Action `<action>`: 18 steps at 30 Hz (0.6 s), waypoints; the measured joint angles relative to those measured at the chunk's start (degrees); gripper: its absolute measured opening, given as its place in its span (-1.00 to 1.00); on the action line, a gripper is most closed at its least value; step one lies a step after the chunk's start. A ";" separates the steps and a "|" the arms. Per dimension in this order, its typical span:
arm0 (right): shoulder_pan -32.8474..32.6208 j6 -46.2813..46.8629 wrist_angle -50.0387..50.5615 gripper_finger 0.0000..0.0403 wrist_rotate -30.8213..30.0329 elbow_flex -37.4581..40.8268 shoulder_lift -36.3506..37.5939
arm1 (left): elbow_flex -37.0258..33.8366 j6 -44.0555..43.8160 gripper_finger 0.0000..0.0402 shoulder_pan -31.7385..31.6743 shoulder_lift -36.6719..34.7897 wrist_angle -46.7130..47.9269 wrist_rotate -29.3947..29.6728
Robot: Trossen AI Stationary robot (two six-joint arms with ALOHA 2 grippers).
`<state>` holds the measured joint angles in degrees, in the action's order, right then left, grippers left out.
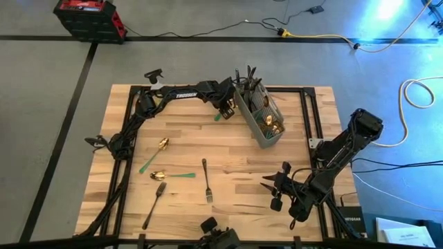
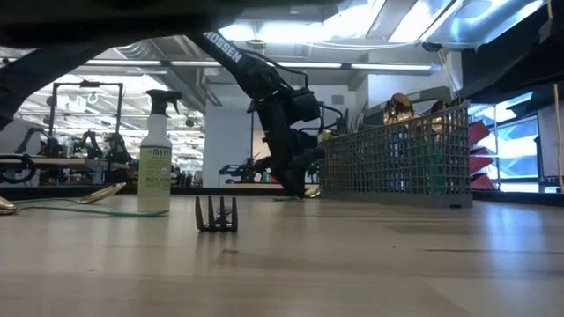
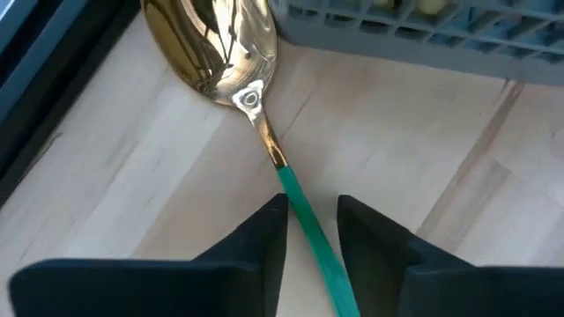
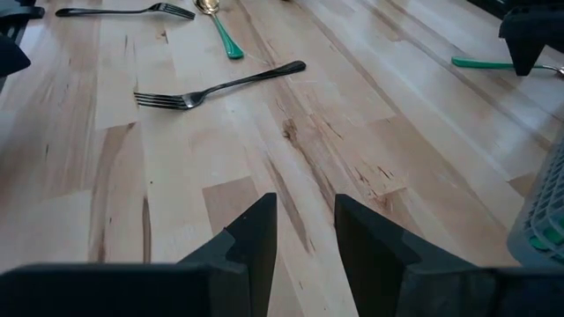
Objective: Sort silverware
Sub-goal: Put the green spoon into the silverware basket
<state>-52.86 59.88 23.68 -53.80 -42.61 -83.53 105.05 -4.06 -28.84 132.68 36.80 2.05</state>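
A gold spoon with a green handle lies flat on the table beside the grey mesh caddy, at the far middle. My left gripper points steeply down at it. Its fingers stand narrowly open on either side of the green handle, which runs slantwise through the gap. The green handle's end shows just clear of the gripper. My right gripper waits open above the near right of the table, with nothing between its fingers. My left gripper comes from above and straddles the spoon's green handle a little below the gold neck, its fingers lying across the handle. The spoon lies flat on the wood. Whether either finger touches the handle, I cannot tell.
The caddy holds several gold and dark pieces. On the near left of the table lie two green-handled gold spoons and two dark forks. A spray bottle stands in the low view.
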 joint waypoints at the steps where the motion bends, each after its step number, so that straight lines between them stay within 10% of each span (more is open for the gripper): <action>1: 0.00 0.00 0.01 -0.51 -0.01 0.00 0.00 | 0.24 -0.01 -0.63 -0.21 0.00 -0.03 -0.82; 18: 0.00 -0.13 0.05 -0.51 0.37 0.00 0.00 | 1.21 -0.15 -0.99 -2.18 0.00 1.31 -2.98</action>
<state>-52.86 59.75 23.73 -53.43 -42.61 -83.53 106.26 -4.21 -31.03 132.68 38.11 -0.93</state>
